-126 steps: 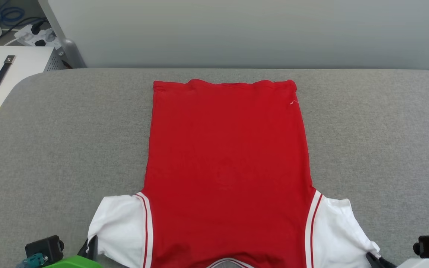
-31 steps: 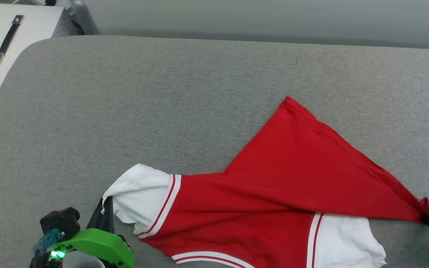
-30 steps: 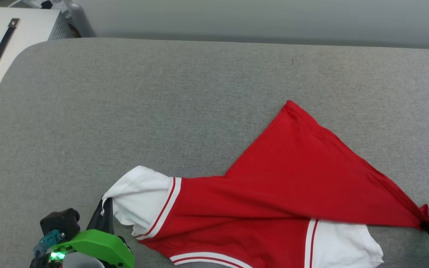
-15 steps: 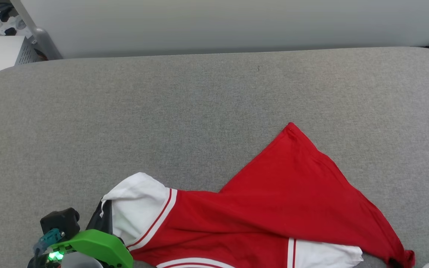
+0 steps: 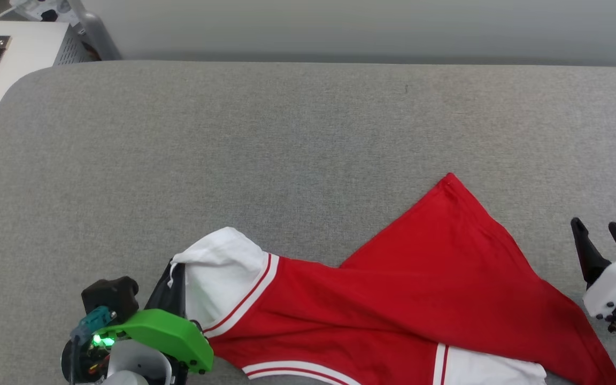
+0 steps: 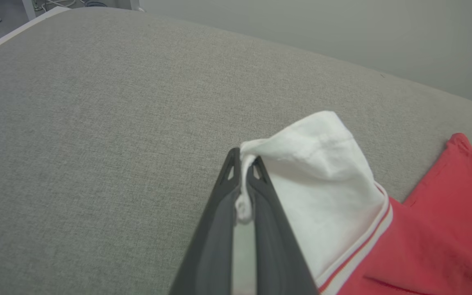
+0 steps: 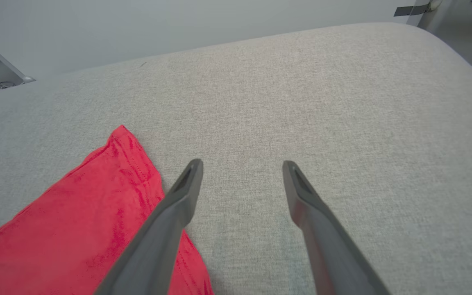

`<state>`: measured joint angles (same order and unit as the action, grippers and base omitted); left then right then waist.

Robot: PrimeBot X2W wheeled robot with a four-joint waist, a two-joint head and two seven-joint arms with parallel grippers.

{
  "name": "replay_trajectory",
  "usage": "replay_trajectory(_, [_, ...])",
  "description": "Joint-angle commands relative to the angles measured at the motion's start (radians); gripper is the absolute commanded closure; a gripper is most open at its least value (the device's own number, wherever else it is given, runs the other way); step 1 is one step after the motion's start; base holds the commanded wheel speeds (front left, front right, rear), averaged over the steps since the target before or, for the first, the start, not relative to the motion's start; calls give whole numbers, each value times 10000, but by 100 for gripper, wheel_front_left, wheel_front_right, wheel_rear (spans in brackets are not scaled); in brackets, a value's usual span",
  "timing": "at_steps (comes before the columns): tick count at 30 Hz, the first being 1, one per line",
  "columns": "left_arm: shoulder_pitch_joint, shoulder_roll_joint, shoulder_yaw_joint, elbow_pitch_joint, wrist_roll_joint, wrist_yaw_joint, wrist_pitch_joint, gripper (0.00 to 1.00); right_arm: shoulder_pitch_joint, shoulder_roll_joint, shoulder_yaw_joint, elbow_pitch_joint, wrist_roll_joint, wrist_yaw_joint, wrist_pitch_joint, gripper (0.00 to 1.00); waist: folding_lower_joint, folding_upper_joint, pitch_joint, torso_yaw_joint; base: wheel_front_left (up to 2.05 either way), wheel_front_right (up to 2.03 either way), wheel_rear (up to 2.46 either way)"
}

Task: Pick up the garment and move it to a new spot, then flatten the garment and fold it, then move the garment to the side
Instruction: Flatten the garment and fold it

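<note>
Jersey (image 5: 393,305), red with white sleeves, lies rumpled on the grey table (image 5: 233,149), plain side up, in the near right part of the head view. Left end effector (image 6: 242,157): fingers pinched tight on the cuff of the white sleeve (image 6: 322,172), cloth bunched between them. Right end effector (image 5: 595,224): fingers spread wide, holding nothing, just beside the jersey's right red edge. The right wrist view sets one finger over that edge; contact not clear. One red hem corner (image 5: 449,182) points away from the robot.

Change from a second earlier: the right end effector then gripped the other hem corner and drew the red cloth taut to the right. It has since let go, and that cloth lies slack. Four seconds back the jersey lay spread flat, hem away from the robot. Head camera has shifted between frames.
</note>
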<state>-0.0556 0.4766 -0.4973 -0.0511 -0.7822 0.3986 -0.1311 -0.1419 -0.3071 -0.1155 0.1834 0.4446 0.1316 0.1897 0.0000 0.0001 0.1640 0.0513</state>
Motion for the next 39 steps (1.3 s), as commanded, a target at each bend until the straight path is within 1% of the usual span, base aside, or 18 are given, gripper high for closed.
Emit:
replay_trajectory(1, [-248,-78,-67,-35,123,-64,-21,100,-433,-218,283,121,67,-9,166,0,0,-1,279,378,0,0,0])
replay_trajectory(5, [-633,-311,-344,68,262,-242,-33,100,-1471,-1008,1380,511,478,-9,1236,0,0,-1,523,829,0,0,0])
replay_trajectory(10, [-1044,-625,-618,302,373,-471,-126,100,-2708,-1972,2833,790,1598,-9,3535,0,0,-1,791,1345,0,0,0])
replay_trajectory(13, [-1220,-790,-696,412,401,-559,-225,100,-3319,-2372,3433,786,2200,-9,4607,0,0,-1,981,1626,0,0,0])
replay_trajectory(16, [-1394,-956,-753,499,423,-647,-353,100,-3858,-2687,4084,778,2545,-9,5383,0,0,-1,1207,1884,0,0,0])
replay_trajectory(22, [-1704,-1223,-852,647,468,-808,-545,100,-4475,-2994,4843,1098,2826,-9,5746,0,0,-1,1719,2294,0,0,0])
replay_trajectory(28, [-1807,-1378,-804,872,428,-907,-738,100,-4160,-3157,5587,1972,3158,-9,6450,0,0,-1,1978,2421,0,0,0])
replay_trajectory(29, [-1809,-1393,-786,950,414,-942,-785,100,-4028,-3101,5711,2114,3428,-9,6574,40,0,-1,1980,2413,0,0,0])
replay_trajectory(30, [-1808,-1393,-771,977,405,-952,-801,100,-4007,-3126,5809,2129,3447,-9,6615,91,0,-1,1983,2402,0,0,0])
replay_trajectory(31, [-1807,-1390,-755,1015,392,-960,-814,100,-3981,-3121,5862,2177,3537,-9,6648,100,0,-1,1975,2384,0,0,0])
replay_trajectory(35, [-1857,-1343,-700,1113,360,-988,-831,100,-4105,-3070,5989,2214,3736,-9,6540,100,0,-1,1883,2304,0,0,0])
replay_trajectory(39, [-1970,-1198,-567,1147,354,-1000,-845,100,-4432,-3026,5935,2236,3781,-9,6031,100,0,-1,1642,2196,0,0,0])
